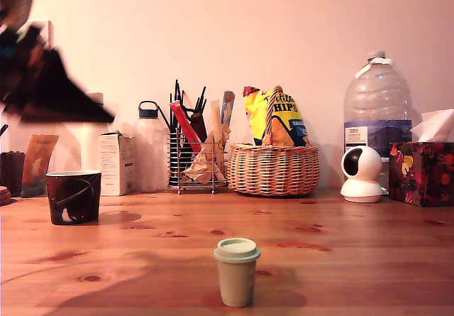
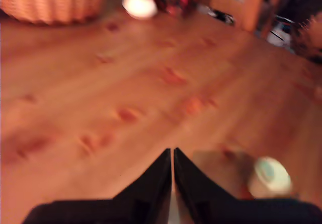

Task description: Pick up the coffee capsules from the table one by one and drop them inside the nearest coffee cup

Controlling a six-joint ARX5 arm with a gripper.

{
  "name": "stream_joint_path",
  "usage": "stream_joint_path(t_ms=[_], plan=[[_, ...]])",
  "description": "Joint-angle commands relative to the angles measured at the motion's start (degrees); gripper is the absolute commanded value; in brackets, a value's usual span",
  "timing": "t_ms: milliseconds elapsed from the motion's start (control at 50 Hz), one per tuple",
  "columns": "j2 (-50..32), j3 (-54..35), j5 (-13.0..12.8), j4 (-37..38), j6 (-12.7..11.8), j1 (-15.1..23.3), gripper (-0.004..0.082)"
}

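Offset was the whole matter here: the capsule stood to one side of the gripper, not ahead of the tips, and close beside the dark finger bodies in the wrist view. The jaws were pressed nearly together, only a thin pale slit between them, and they held nothing. In the exterior view the capsule stood upright on the wooden table, lid up, its long axis vertical, near the front edge and about mid-frame. The coffee cup sat well apart from it, toward the exterior view's left and further back. The arm showed only as a blurred dark mass high at that same left side, above the cup. By my reckoning the jaws would need to open and swing across to straddle the capsule before descending.
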Motion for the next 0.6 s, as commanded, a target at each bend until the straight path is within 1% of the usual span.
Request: stream_joint_path(t_ms=[0,180,200,320,340,380,400,440,460,520,540,580], plan=[[-0.9,-3.0,0.3,2.1,-0.2,-0.6,-0.0019],[-2.7,-8.5,-0.2,7.2,-0.6,-2.3,-0.0019],[-2.8,-8.9,-0.5,7.5,-1.0,-2.5,-0.0019],[-3.1,-11.0,-0.6,8.2,-1.0,-4.4,-0.0019],[-3.1,-11.3,-0.6,8.3,-0.3,-4.9,-0.0019],[-3.1,-11.9,-0.7,8.6,-0.3,-5.7,-0.0019],[-3.1,-12.1,-0.9,8.6,0.2,-6.1,-0.0019],[-3.1,-12.4,-1.0,8.7,0.3,-6.9,-0.0019],[-3.1,-12.5,-1.0,8.7,1.2,-7.3,-0.0019],[-3.1,-12.6,-1.2,8.8,1.4,-8.3,-0.0019],[-3.1,-12.6,-1.3,8.9,2.2,-8.5,-0.0019],[-3.1,-12.6,-1.5,9.0,2.4,-9.1,-0.0019]])
